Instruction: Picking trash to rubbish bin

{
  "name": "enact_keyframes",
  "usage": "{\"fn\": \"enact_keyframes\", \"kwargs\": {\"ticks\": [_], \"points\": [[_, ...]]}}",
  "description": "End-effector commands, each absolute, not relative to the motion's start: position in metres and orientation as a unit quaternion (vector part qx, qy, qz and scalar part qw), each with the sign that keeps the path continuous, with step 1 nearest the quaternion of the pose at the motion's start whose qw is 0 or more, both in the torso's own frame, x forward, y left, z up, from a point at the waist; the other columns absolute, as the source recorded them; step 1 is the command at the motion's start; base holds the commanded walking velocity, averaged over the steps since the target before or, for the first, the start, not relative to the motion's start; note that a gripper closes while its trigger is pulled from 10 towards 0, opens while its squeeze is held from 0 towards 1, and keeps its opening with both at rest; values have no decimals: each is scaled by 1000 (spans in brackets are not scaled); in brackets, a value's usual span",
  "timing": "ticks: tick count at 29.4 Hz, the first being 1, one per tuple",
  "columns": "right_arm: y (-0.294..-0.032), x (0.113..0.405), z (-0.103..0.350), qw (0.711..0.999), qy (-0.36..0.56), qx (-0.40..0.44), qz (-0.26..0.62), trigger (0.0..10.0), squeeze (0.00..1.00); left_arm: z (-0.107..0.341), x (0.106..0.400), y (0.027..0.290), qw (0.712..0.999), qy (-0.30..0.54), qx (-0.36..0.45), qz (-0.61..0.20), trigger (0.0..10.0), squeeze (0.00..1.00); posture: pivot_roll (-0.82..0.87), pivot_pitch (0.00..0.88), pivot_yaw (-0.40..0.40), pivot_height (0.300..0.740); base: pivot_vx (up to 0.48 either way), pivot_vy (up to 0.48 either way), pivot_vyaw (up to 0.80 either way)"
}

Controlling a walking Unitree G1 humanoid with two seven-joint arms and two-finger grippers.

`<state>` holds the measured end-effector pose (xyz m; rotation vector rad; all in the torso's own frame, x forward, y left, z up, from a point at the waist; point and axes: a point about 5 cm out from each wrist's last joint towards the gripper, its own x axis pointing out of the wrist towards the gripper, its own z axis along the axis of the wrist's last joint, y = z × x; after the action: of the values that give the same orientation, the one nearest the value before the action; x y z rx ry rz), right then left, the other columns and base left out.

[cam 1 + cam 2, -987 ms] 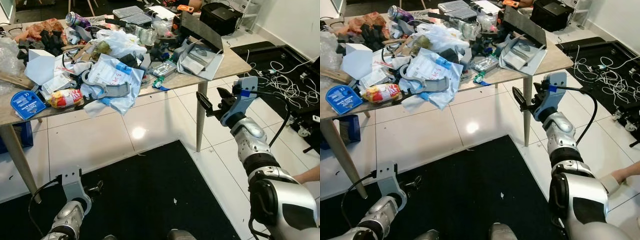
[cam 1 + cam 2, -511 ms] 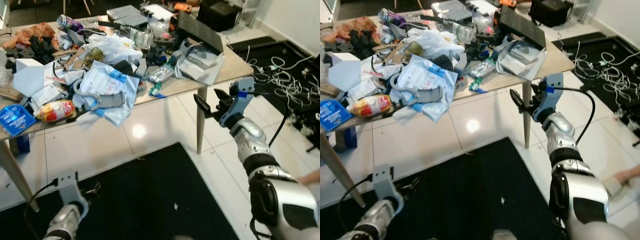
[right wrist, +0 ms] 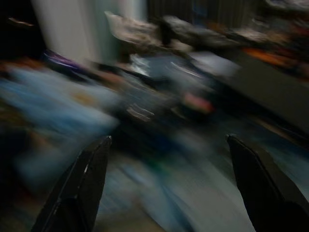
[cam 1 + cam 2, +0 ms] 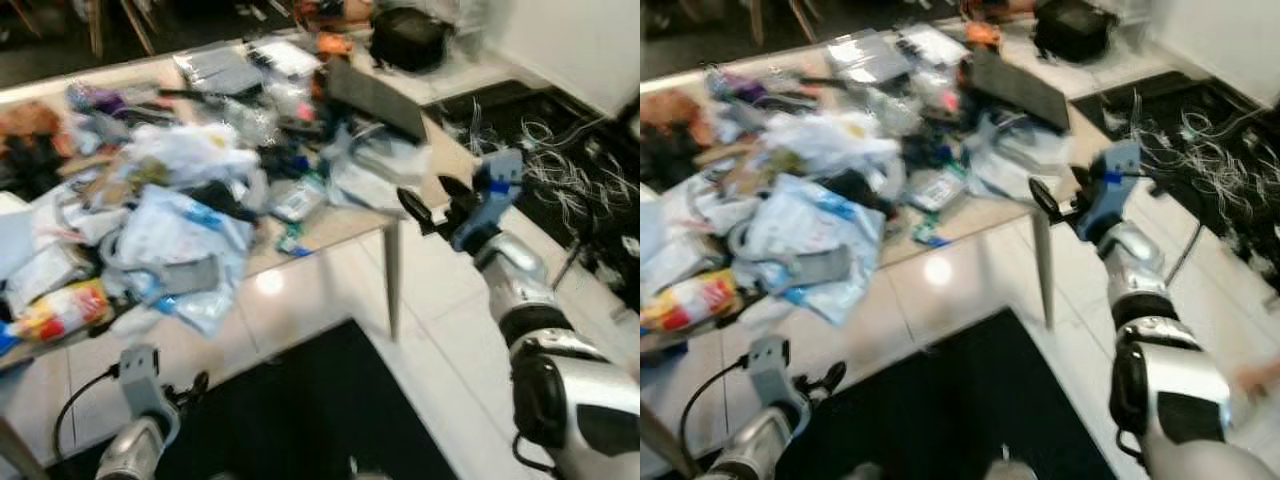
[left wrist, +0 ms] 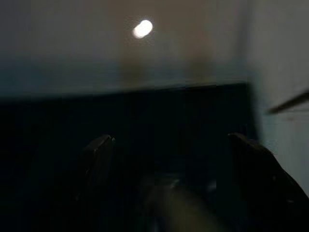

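While the right gripper (image 4: 428, 207) hangs raised and spread beside the table corner, the trash is heaped on the table (image 4: 440, 150) at about its ten o'clock.

Both head views are blurred, so single pieces are hard to pick out. Nearest that gripper lie pale crumpled sheets (image 4: 365, 175) under a dark flat board (image 4: 375, 98); a small green-blue scrap (image 4: 292, 243) sits at the table edge toward nine o'clock, and a big blue-white plastic bag (image 4: 190, 240) lies further that way. The right wrist view looks along its two parted fingers (image 3: 82, 186) at the pile, nothing held between them. By my reading the right arm is far better placed for a reach. The left gripper (image 4: 185, 390) hangs low over the black mat (image 4: 320, 400), fingers apart too, idle. No rubbish bin can be made out.
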<state>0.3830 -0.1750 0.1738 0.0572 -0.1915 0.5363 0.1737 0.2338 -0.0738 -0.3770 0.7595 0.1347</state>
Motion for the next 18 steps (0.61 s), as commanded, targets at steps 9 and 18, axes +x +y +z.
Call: {"fn": "enact_keyframes", "kwargs": {"ticks": [9, 18], "points": [[-169, 377, 172, 939, -87, -25, 332, 10000, 0, -75, 188, 200, 910, 366, -185, 53, 10000, 0, -3, 80, -27, 740, 359, 0, 176], [-161, 376, 178, 917, -82, -36, 388, 10000, 0, -75, 197, 175, 910, 374, -177, 37, 10000, 0, -12, 77, -30, 740, 0, 0, 701]]}}
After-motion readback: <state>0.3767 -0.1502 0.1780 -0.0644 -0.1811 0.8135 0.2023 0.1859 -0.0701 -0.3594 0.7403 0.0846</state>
